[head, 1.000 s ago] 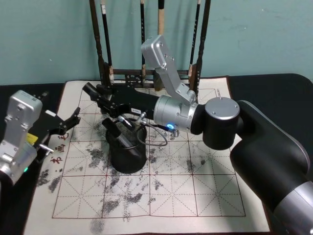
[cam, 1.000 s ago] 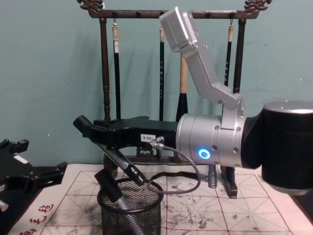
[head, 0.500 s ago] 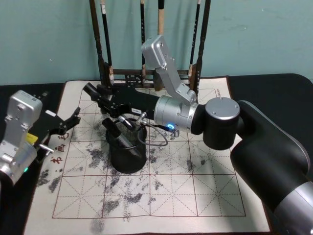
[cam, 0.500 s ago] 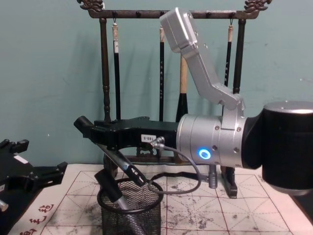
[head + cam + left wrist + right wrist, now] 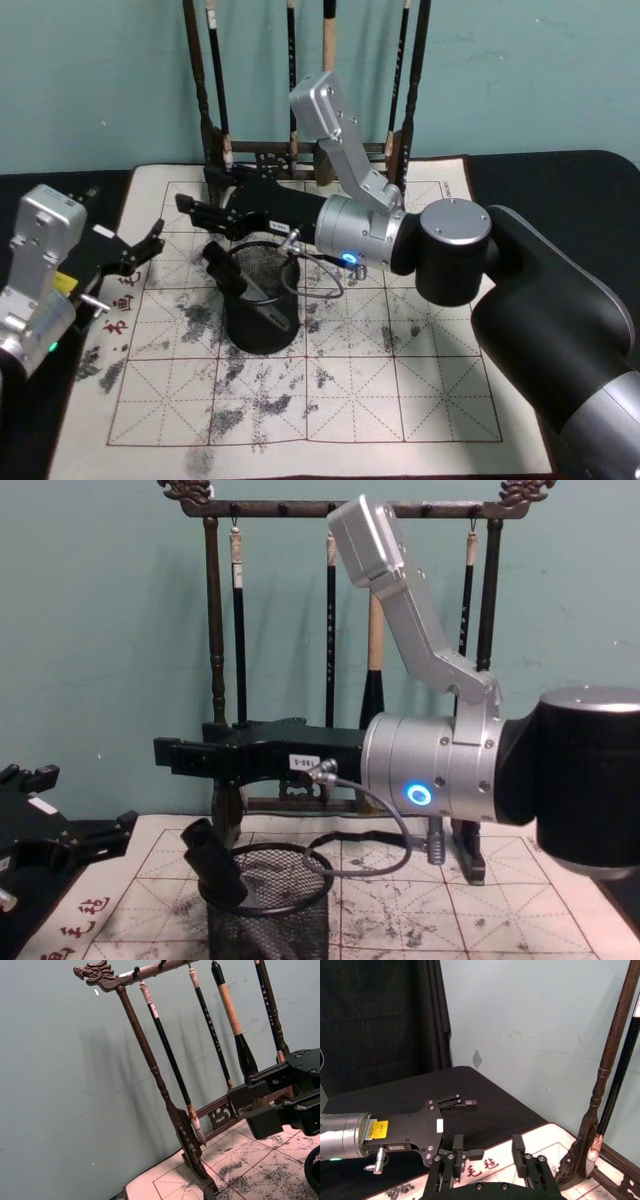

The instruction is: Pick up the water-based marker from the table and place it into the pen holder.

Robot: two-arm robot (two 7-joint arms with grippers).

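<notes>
The large silver-and-black right arm reaches from the lower right of the head view across to the centre, its forearm level, and its black right pincer (image 5: 200,206) hangs above and just to the upper left of the short round black wire-mesh pen holder (image 5: 259,322); its fingers stand apart with nothing between them. In the chest view the same pincer (image 5: 172,759) juts leftward at mid-frame, above the holder's thick rim (image 5: 264,891). The silver left arm sits at the lower left of the head view, well apart from the holder, its black left pincer (image 5: 152,240) pointing toward the mat with fingers spread and empty.

The black table (image 5: 560,185) carries one white calligraphy mat (image 5: 400,390) with red grid lines, grey ink stains and red characters along its left edge. Behind it rises a plain teal wall (image 5: 530,70). One tall dark wooden brush rack (image 5: 213,660) with carved ends stands at the mat's far edge, in the upper centre; four brushes hang from it in the chest view.

One holder stands on the mat, left of centre. Two dark-capped water-based markers lean inside it, their upper ends sticking out over the left of the rim (image 5: 212,861).
</notes>
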